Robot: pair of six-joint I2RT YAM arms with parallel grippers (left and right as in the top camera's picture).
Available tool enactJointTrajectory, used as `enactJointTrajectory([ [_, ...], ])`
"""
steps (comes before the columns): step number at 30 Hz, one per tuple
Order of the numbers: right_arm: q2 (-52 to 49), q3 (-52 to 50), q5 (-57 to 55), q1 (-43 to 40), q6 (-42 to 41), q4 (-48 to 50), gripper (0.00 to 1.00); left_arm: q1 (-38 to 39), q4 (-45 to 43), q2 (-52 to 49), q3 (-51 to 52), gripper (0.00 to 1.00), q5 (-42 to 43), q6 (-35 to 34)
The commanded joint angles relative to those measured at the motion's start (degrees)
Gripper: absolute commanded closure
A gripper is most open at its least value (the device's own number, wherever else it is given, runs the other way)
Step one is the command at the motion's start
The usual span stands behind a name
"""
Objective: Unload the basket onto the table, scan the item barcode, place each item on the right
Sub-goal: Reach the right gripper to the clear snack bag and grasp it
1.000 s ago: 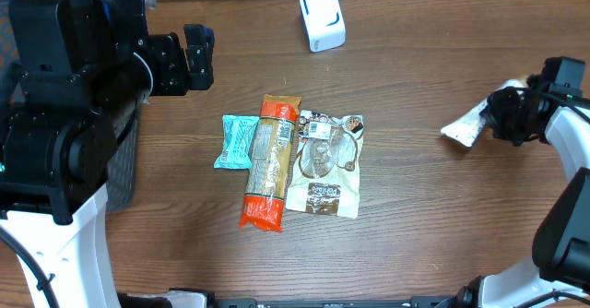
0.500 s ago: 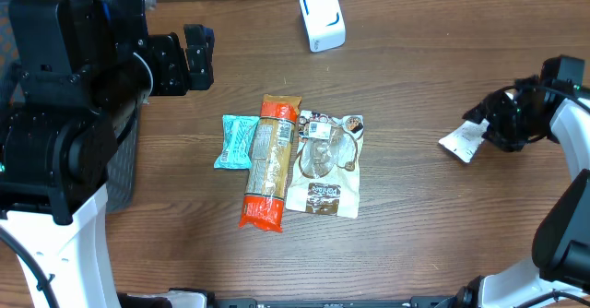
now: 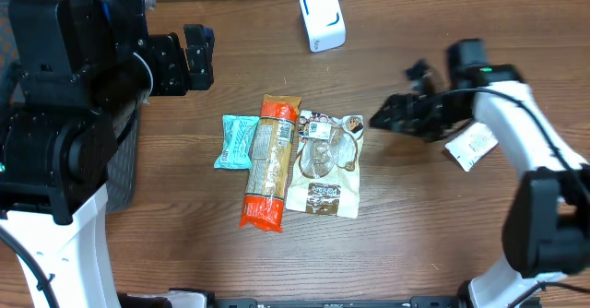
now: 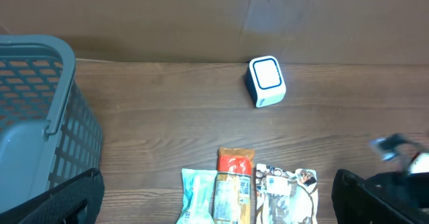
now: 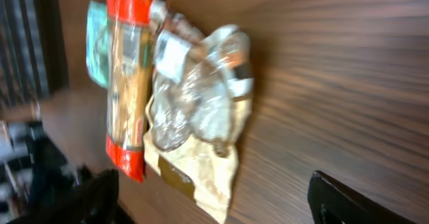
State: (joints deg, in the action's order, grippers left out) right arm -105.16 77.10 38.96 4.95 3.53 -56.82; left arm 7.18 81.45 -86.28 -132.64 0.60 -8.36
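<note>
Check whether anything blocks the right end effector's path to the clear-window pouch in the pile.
Nothing visible does. The right end effector is open just beside the clear-window pouch, with only bare table between them. The white packet lies farther out, beside the arm, out of the path.

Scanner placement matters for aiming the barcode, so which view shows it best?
The left wrist view: the scanner stands mid-frame, unobstructed, its blue-outlined white face plainly visible. The overhead view shows it too, a little smaller and near the top edge. The right wrist view misses it entirely.
</note>
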Motion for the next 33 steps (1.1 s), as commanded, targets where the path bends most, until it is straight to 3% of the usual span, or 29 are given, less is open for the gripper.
enactJointTrajectory([
  [1,-3.8,-0.2,1.1,3.9,1.3,0.1,0.08,0.1,-0.2,-0.3,0.0,0.00,-0.6,1.1],
  [15,-14.6,-0.2,6.0,5.9,1.2,2.5,0.08,0.1,-0.2,-0.3,0.1,0.00,-0.6,1.1],
  [22,-15.1,-0.2,6.5,11.6,-9.7,9.9,0.11,0.1,-0.2,-0.3,0.1,0.00,-0.6,1.1],
  [26,-17.8,-0.2,3.8,16.5,-24.2,18.5,0.16,0.1,-0.2,-0.3,0.1,0.00,-0.6,1.1],
  [29,-20.1,-0.3,3.8,19.2,-29.6,23.3,0.24,0.1,-0.2,-0.3,0.1,0.00,-0.6,1.1],
  [33,-21.4,-0.3,3.8,21.6,-32.5,26.3,0.44,0.1,-0.2,-0.3,0.1,0.00,-0.6,1.1],
])
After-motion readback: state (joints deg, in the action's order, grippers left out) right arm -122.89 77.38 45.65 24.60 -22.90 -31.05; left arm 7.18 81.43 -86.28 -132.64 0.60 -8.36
